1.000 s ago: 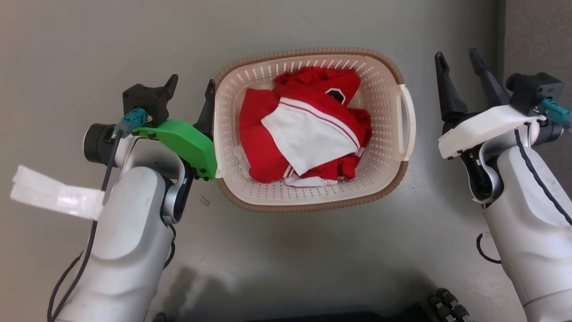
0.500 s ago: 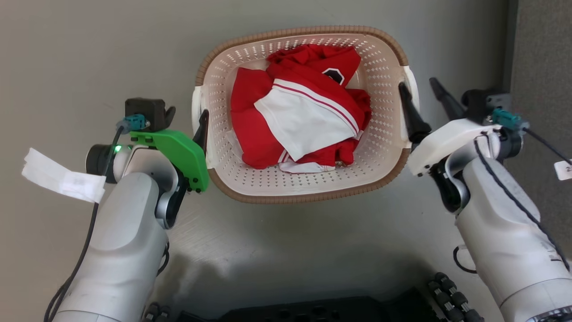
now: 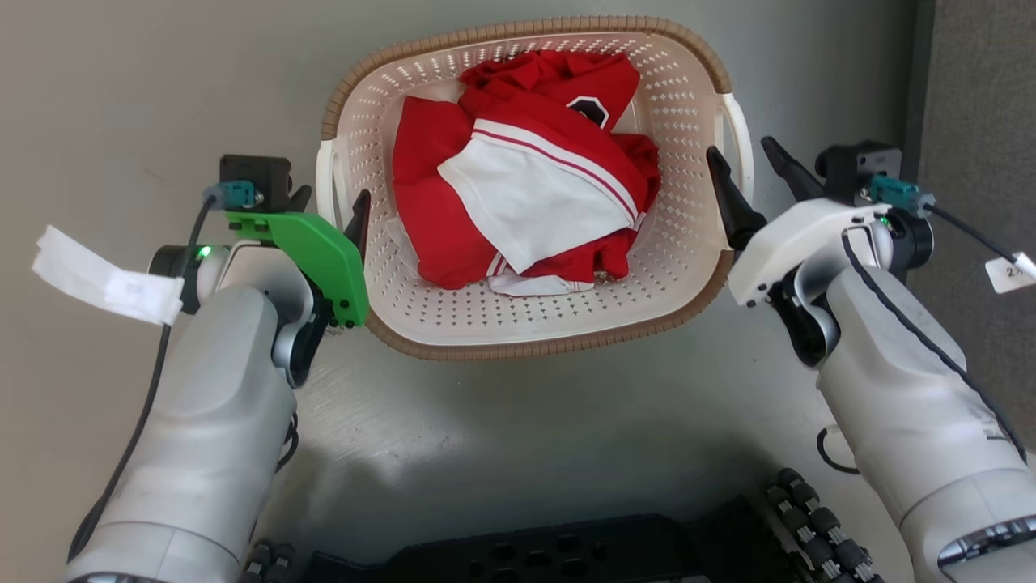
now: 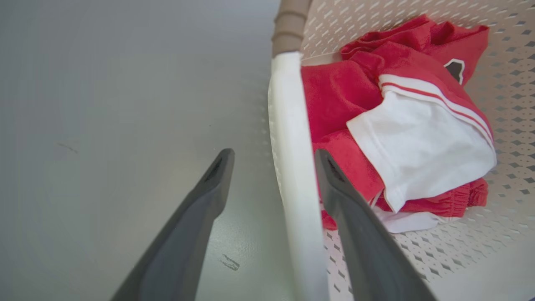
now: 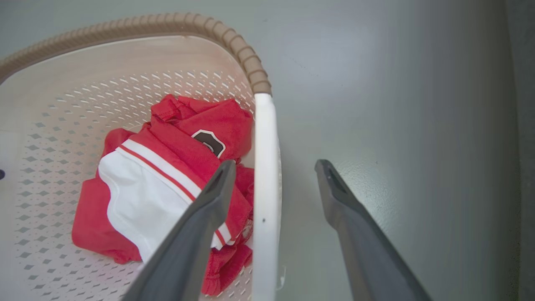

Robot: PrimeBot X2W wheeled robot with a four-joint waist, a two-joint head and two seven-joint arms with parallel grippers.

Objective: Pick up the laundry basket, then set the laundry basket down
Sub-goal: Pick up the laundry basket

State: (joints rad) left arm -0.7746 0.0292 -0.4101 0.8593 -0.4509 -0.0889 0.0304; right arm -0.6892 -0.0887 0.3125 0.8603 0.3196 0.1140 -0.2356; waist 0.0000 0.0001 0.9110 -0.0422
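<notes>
Laundry basket (image 3: 502, 324); right-arm tag (image 3: 1008, 273) lettering unreadable

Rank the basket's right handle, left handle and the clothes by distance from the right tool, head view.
1. right handle of the laundry basket, straddled by the right tool
2. clothes, in the middle
3. left handle, far left side

Three views on one basket (image 3: 518, 320).
My head view looks steeply down from above and takes in all of it. Each wrist view sits close, low at one side, looking along the left handle (image 4: 292, 167) or the right handle (image 5: 265, 188). All three share the red clothes (image 3: 518, 186).
</notes>
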